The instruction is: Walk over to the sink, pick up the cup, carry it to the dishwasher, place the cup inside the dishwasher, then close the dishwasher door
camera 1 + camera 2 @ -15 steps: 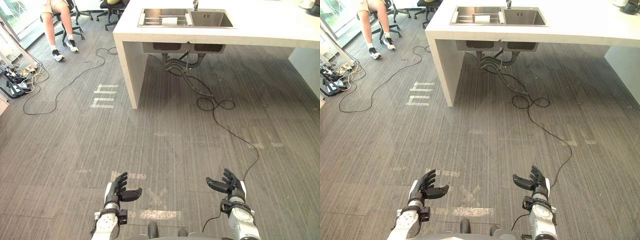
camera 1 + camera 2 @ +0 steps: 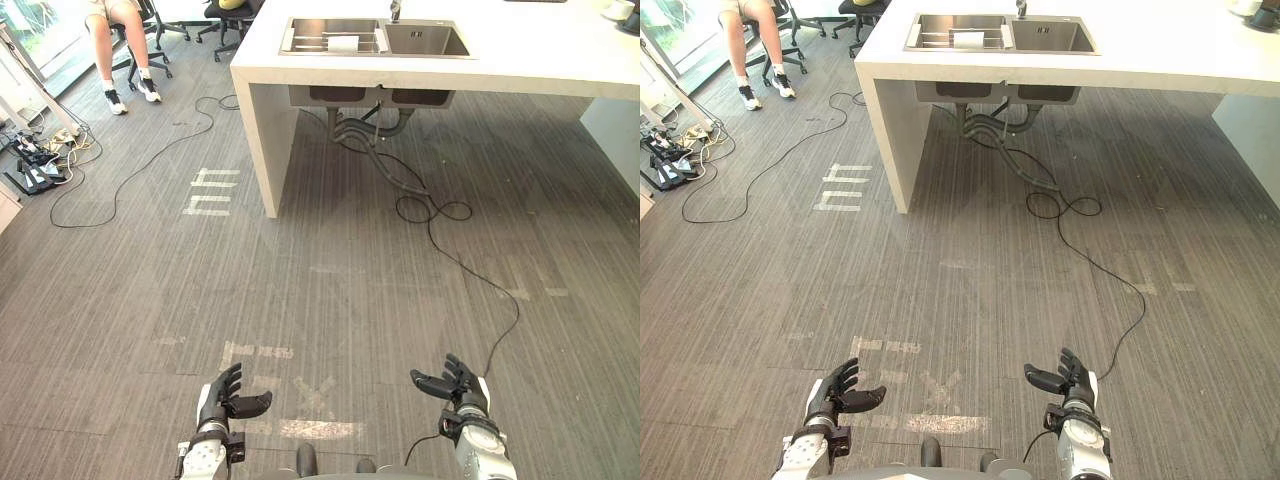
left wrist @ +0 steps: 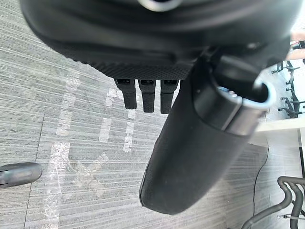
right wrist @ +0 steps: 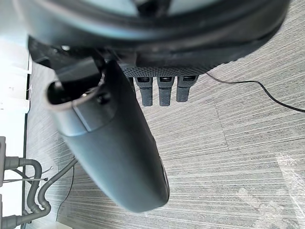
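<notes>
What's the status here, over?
Left robot hand open, right robot hand open, both empty. Sink ahead; white item in left basin, too small to identify. Seated person far left.

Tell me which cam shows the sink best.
Left eye view: the sink sits whole in the counter, with both basins seen from above. The right eye view shows nearly the same from a slightly shifted spot. The wrist views catch the drain pipes beneath it.

No legible text; worn tape cross (image 2: 315, 396) on floor (image 2: 150, 300)
</notes>
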Motion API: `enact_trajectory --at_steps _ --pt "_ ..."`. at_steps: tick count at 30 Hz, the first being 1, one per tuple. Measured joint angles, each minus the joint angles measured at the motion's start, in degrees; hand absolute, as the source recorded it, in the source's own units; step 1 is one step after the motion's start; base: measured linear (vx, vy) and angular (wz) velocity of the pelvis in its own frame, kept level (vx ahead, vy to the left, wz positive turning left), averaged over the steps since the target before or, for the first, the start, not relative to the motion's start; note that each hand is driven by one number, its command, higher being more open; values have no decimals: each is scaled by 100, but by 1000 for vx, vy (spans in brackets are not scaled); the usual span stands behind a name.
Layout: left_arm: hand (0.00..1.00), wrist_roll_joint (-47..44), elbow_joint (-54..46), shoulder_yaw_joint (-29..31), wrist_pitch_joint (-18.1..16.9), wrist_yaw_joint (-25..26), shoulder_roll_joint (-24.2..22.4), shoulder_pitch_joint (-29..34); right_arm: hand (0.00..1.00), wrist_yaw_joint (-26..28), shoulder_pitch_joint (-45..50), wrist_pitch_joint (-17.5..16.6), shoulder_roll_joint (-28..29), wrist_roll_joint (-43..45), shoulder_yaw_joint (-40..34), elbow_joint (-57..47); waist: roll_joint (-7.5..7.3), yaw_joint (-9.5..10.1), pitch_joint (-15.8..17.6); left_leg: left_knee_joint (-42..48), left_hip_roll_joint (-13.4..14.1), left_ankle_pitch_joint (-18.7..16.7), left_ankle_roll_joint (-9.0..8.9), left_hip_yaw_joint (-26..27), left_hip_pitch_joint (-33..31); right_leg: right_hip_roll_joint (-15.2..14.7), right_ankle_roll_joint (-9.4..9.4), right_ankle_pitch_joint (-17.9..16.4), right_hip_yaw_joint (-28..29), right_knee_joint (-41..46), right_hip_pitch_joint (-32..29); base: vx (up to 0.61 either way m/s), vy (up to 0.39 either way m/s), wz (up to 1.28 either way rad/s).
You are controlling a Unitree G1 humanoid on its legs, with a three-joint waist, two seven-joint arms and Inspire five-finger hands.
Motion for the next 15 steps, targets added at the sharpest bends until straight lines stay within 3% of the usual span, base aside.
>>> enact_trajectory --at_steps 15 --pt "90 -8 121 155 26 11 -88 24 90 -39 -9 23 6 11 -121 141 16 6 39 -10 -1 -13 0 44 -11 1 -12 10 28 -84 11 1 0 0"
